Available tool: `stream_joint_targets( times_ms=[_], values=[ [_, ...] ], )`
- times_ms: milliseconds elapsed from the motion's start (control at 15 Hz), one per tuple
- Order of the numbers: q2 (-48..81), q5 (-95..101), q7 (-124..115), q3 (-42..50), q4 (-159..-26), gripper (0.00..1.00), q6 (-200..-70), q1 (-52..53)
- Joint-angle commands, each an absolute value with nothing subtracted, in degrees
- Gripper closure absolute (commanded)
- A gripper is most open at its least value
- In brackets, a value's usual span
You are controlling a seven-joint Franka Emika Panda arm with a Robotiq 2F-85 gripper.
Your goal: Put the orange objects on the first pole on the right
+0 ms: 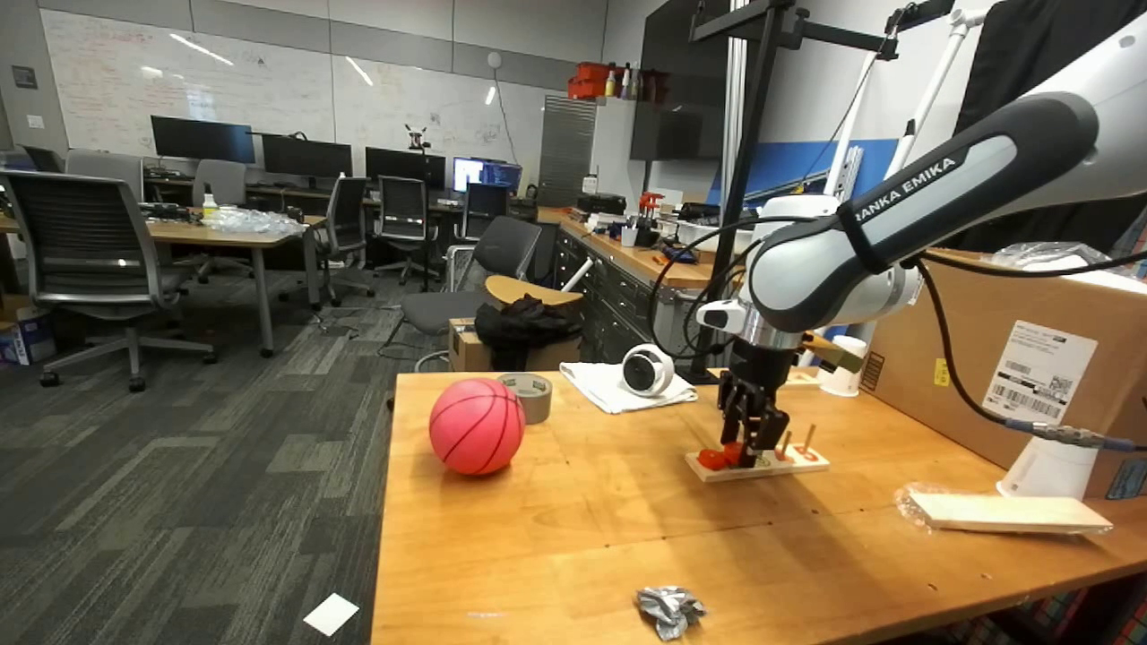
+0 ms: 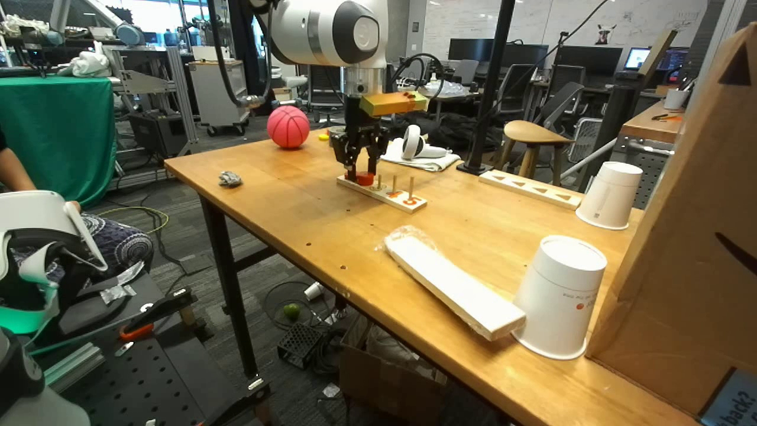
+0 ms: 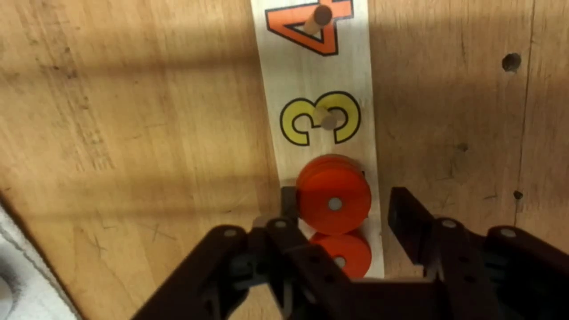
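Two stacks of round orange objects, a taller stack (image 3: 331,178) and a lower one (image 3: 351,249), sit on adjacent pegs of the pale numbered board (image 3: 320,75). My gripper (image 3: 340,205) straddles the taller stack with its jaws partly spread. Its left finger lies against or very near the discs in the wrist view, while a gap separates the right finger from them. In both exterior views the gripper (image 2: 362,176) reaches down over the board's left part. The pole at the board's right end (image 1: 809,437) stands upright and bare. Fingers partly hide the orange stacks there.
A pinkish-red ball (image 1: 477,426), tape roll (image 1: 530,397) and white headset (image 1: 647,370) on a cloth lie on the table. Crumpled foil (image 1: 670,612), a wrapped board (image 2: 455,287), white cups (image 2: 562,296) and a cardboard box (image 2: 686,248) are also around.
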State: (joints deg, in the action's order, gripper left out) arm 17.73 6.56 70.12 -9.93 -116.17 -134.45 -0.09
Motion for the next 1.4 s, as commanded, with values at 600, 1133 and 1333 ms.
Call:
stream_joint_targets(
  times_ms=[600, 1133, 1333],
  values=[
    [12.81, 14.22, 63.6, -7.77, -117.51, 0.83, -135.38, 2.19],
    [6.02, 19.65, 57.11, -4.61, -118.74, 0.83, -133.67, 1.47],
    [5.38, 21.24, 55.0, -3.37, -119.44, 0.83, -132.83, 1.25]
  ],
)
